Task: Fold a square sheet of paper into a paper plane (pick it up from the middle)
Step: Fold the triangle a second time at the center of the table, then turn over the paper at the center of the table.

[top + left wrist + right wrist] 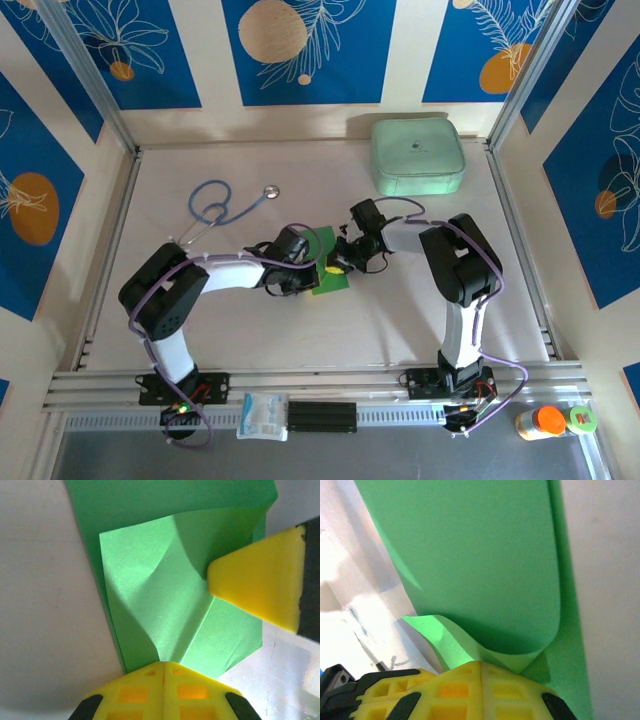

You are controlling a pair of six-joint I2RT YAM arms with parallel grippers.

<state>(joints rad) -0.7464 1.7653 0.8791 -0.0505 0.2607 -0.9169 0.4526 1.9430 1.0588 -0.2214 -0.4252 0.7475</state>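
Our left end effector (163,666) is closed, pinching a raised fold of the square sheet of paper (150,580), which spreads ahead of it on the table (40,605). Our right end effector (480,666) is closed too, gripping a curled flap just in front of its tips. If the two pull apart, we may tear the sheet; an uneven push would set a crooked crease.

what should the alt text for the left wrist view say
A bright green sheet of paper, partly folded with one flap bulging up, lies on a pale table. The left hand, yellow fingers shut, pinches its near corner at the bottom, and the right hand pinches the flap from the right.
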